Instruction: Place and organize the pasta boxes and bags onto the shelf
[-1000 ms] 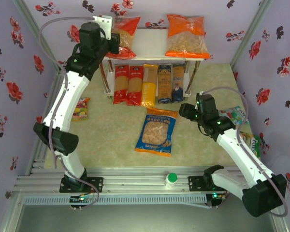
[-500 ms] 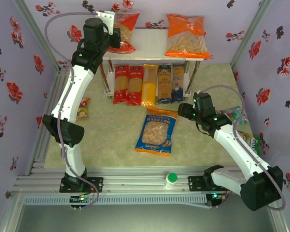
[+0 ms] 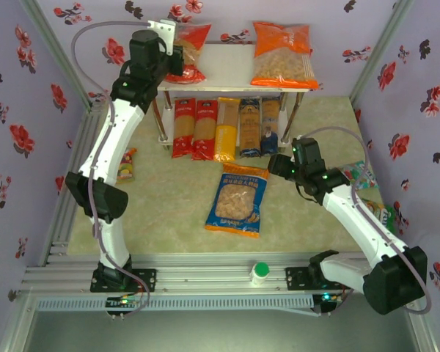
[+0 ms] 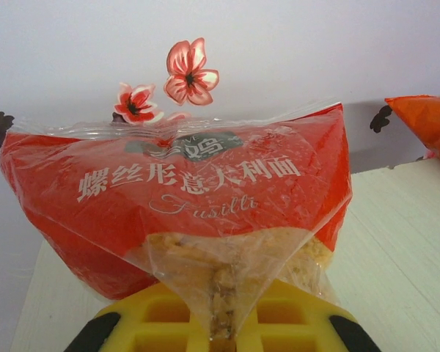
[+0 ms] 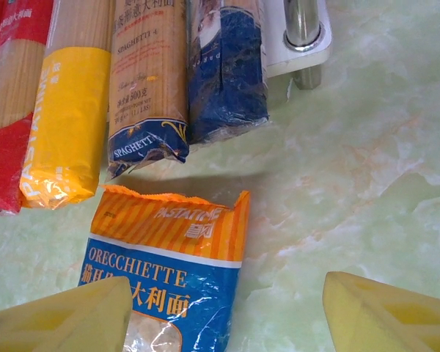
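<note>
While the left arm reaches up to the shelf [image 3: 227, 70], the left gripper [image 4: 221, 334] is clamped on the red bag [image 4: 183, 198]. Its yellow fingers [image 4: 293, 315] pinch the clear middle part of the bag. The bag stands up in front of the back wall, over the left end of the top board; whether it rests on the board I cannot tell.

At the right end of that board lies the orange bag [image 3: 281, 55], well apart from the red one, with bare white board between them.

On the lower board five spaghetti packs lie side by side, their long sides running front to back. From the left they are two red packs [image 3: 183, 128], a yellow pack [image 3: 226, 130], a tan pack with a dark blue end and a blue pack [image 3: 249, 128]. Their near ends stick out past the board's front edge, onto the bench [image 3: 169, 198].

Just in front of the shelf the blue bag [image 3: 238, 199] lies flat on the bench. Its orange top edge is near the ends of the yellow, tan and blue packs but apart from them.

Beside that bag's top right corner hangs the right gripper [image 3: 276, 167], above the bench. Its fingers stand wide apart and hold nothing. In the right wrist view the bag's right edge lies between them.
</note>
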### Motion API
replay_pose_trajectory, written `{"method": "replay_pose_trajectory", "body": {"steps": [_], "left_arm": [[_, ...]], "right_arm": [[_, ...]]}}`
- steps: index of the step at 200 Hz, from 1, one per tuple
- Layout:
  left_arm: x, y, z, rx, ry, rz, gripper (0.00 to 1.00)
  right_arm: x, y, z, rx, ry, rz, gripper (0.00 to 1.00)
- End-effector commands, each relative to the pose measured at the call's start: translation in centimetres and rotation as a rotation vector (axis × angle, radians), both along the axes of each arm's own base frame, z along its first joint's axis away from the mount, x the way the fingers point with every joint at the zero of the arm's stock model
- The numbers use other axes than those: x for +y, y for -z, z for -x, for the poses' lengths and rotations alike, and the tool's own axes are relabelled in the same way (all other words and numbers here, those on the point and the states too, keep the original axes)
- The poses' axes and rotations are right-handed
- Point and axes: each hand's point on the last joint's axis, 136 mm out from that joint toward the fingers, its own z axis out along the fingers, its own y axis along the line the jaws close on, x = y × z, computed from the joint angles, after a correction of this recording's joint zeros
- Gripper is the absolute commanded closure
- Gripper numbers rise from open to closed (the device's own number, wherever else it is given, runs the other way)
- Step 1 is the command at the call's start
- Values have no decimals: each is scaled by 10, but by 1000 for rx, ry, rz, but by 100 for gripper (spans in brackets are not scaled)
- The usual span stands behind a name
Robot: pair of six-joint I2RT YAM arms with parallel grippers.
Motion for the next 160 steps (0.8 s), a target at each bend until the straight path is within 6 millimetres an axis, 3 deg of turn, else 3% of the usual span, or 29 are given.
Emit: {"method": "replay_pose_trajectory", "body": {"steps": [1,34,83,86,92,111,160], "left_arm": [[7,-18,-6,-70,-39,59,87],[10,-12,-4,-70,-54,71,67],[9,6,-8,-32,-58,75,57],[10,7,-8,-31,-59,77,55],[10,8,-8,-28,-60,79,42],[11,11,-7,-15,-65,82,33],[19,26,2,3,-103,123,33]], "right_arm": [[5,-15,-6,-46,-20,-1,30],[4,-14,-5,-42,-20,1,30],[2,-14,-3,-44,-15,3,30],[2,-14,-3,-43,-14,4,30],[2,-14,-3,-44,-14,6,30],[1,-14,-3,-43,-13,8,30],[2,-14,-4,-44,-10,2,29]]}}
